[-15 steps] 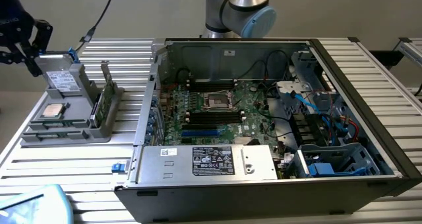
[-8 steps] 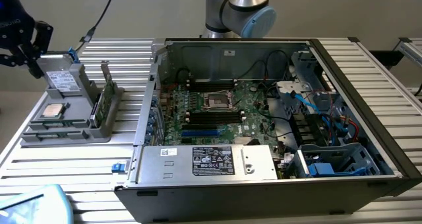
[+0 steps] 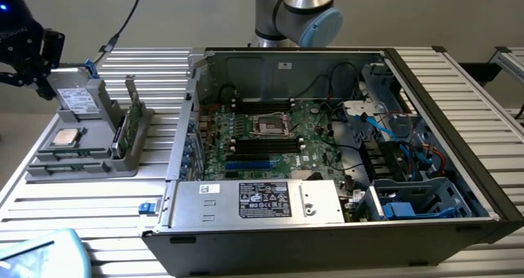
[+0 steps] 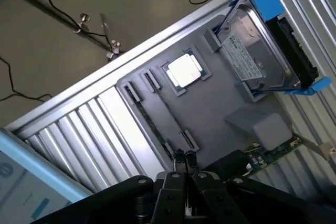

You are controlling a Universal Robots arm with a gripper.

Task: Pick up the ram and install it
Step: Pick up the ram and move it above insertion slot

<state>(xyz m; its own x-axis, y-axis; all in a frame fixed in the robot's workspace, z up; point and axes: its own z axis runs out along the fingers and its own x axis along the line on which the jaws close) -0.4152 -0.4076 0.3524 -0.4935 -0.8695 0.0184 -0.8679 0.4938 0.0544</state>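
Observation:
The ram [image 3: 123, 131] is a thin green board standing on edge in the grey parts holder [image 3: 78, 167], on the exterior view's left beside the open computer case. In the wrist view a green strip of the ram [image 4: 273, 153] shows past a grey block. My black gripper [image 3: 37, 84] hangs above the holder's far corner, well apart from the ram. In the wrist view the gripper [image 4: 184, 156] has its fingertips [image 4: 178, 156] close together with nothing between them. The motherboard's long black memory slots [image 3: 264, 144] lie inside the case.
On the holder [image 4: 210, 114] sit a silver drive with blue rails [image 3: 80, 99] [image 4: 257, 51] and a square silver processor [image 3: 65, 137] [image 4: 185, 70]. The case [image 3: 327, 241] has high walls, a power supply [image 3: 262, 201], cables and drive cages [image 3: 409, 198]. A light blue object [image 3: 41, 253] lies at the table's near corner.

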